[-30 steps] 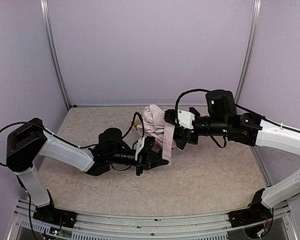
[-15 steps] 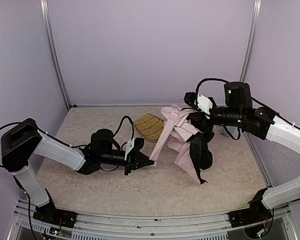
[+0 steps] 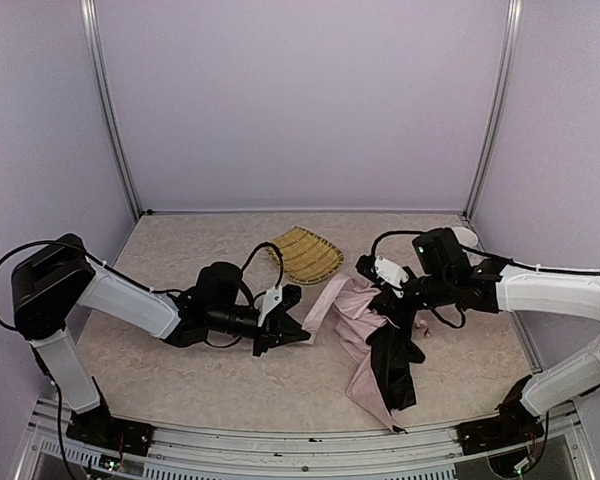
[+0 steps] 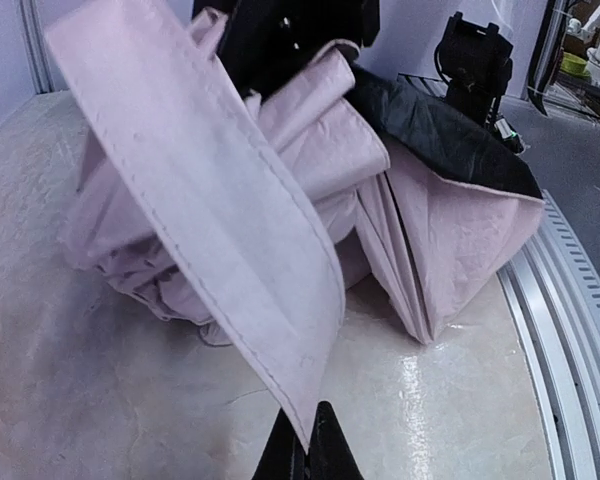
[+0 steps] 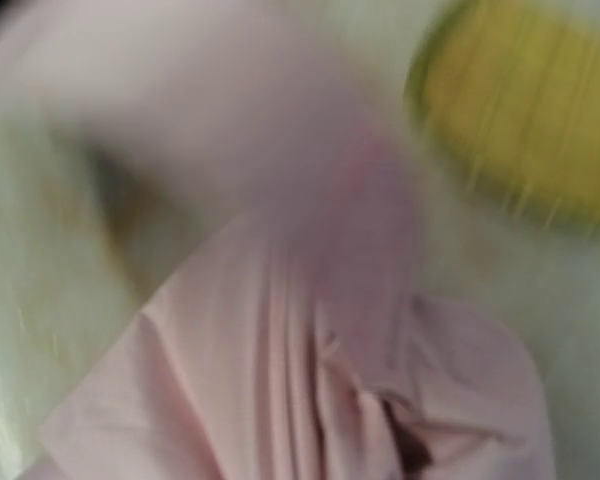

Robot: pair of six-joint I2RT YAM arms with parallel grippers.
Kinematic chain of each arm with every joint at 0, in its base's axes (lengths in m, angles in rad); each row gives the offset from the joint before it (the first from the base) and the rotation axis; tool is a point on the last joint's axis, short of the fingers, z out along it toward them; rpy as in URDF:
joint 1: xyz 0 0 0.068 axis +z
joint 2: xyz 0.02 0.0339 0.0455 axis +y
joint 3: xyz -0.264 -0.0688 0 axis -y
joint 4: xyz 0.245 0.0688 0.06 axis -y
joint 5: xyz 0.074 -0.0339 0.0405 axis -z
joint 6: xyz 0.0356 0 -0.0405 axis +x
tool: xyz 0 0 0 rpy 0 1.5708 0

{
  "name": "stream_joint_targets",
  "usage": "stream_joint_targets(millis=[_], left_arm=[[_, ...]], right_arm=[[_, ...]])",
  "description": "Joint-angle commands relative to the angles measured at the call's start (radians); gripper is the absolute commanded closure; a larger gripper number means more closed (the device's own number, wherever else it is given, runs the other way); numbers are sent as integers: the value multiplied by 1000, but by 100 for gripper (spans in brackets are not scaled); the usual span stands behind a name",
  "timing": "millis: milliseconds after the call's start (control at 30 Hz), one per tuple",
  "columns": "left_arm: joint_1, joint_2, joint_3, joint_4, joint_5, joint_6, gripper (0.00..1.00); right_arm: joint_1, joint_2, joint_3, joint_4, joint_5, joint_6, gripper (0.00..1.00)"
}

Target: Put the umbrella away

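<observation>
**Position.** The umbrella point(image 3: 358, 318) hangs from the right gripper, just right of the tray point(image 3: 307, 255) and nearer the arm bases. It is not seen to touch the tray. It is only partly collapsed: the pink folds are loosely bunched, and the black underside point(image 3: 395, 362) is spilled out on the side away from the tray.

**Grippers.** The left gripper point(image 3: 294, 338) is clamped on the free tip of the strap point(image 3: 322, 306), in front of the tray. The strap is drawn out from the bundle past the tray's near right corner. The right gripper point(image 3: 375, 285) is closed on the end of the bundle just right of the tray.

**Hazards.**
1. Only the very tip of the strap is pinched. If more pull is applied, the strap is likely to slip out.
2. If the strap is wound while the folds are loose, the black panels may be left outside the wrap and the bundle may not be secured.
3. If the strap or bundle is swept toward the tray, the tray may be pushed along the table.
4. Both grippers are working near the same bundle. Contact between them is possible if either is brought inward.

**Surroundings.** A pale round object point(image 3: 467, 236) is seen well right of the tray, partly hidden behind the right arm and not identified. The tray is judged to be the only obstruction to strap handling.
</observation>
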Motion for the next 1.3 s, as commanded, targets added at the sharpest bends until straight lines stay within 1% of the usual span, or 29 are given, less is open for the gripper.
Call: stream_joint_targets(millis=[0,33,100,167,233,267,300,367,467,567,633,700,733,833,933,1033,1167,1267], left_arm=[[8,-45,24,-116,-47,55,100],[8,-37,40,-154,-54,60,100],[-1,-26,63,-224,-68,67,100],[-23,-34,61,-271,-90,79,100],[-47,-52,50,-289,-108,87,100],[-57,-63,46,-297,-118,89,100],[-65,-73,43,-306,-127,92,100],[-72,-90,38,-317,-146,91,100],[-72,-113,29,-327,-165,94,100],[-71,-122,34,-354,-179,99,100],[-70,-127,37,-373,-187,99,100],[-69,-136,41,-387,-197,93,100],[-68,-141,42,-395,-203,90,100],[-68,-161,50,-429,-231,78,100],[-68,-177,49,-437,-238,73,100],[-69,-187,45,-429,-225,66,100],[-73,-203,52,-433,-223,52,100],[-73,-222,60,-427,-205,32,100]], right_arm=[[2,24,-64,195,51,141,98],[3,41,-69,205,41,160,91],[6,77,-48,156,22,196,68],[6,77,-9,82,31,228,53],[4,37,23,17,61,256,39],[4,12,45,-23,64,265,30],[4,-24,68,-65,61,269,11],[3,-75,123,-154,52,290,1],[-8,-147,146,-278,84,337,0],[-31,-193,121,-375,159,421,1],[-37,-205,93,-407,188,513,6],[-39,-205,84,-422,168,585,11],[-40,-203,86,-434,167,628,11],[-43,-210,88,-439,166,721,12],[-57,-228,36,-461,252,822,12],[-90,-231,-21,-469,280,879,13],[-121,-204,-67,-432,246,900,13],[-144,-191,-112,-373,228,864,14]])
